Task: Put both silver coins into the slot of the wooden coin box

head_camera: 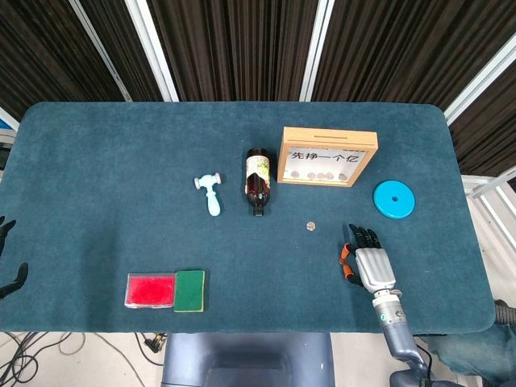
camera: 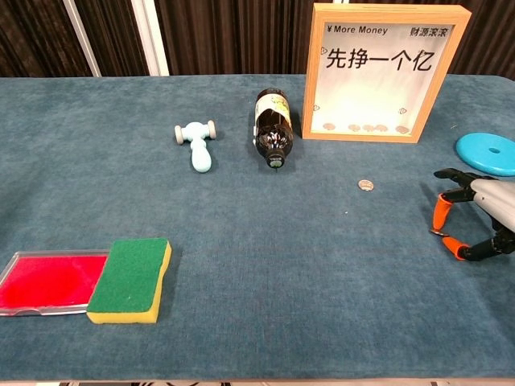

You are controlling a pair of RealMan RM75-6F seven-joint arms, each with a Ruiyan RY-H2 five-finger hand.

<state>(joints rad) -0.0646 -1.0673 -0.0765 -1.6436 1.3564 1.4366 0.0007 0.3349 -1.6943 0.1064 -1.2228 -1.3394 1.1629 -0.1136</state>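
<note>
The wooden coin box (head_camera: 326, 156) (camera: 388, 72) stands upright at the back right, its slot on the top edge. One silver coin (head_camera: 310, 226) (camera: 366, 185) lies flat on the cloth in front of it. A second silver coin (camera: 435, 233) lies on the cloth further right. My right hand (head_camera: 367, 260) (camera: 475, 217) hovers low over it, an orange-tipped finger and the thumb bracketing the coin with a narrow gap. I see no firm pinch. My left hand (head_camera: 8, 270) shows only at the far left edge, fingers apart, holding nothing.
A brown bottle (head_camera: 257, 181) lies on its side left of the box. A pale blue toy hammer (head_camera: 210, 193) lies further left. A blue disc (head_camera: 393, 199) sits right of the box. A red tray (head_camera: 150, 290) and a green sponge (head_camera: 190, 290) lie near the front edge.
</note>
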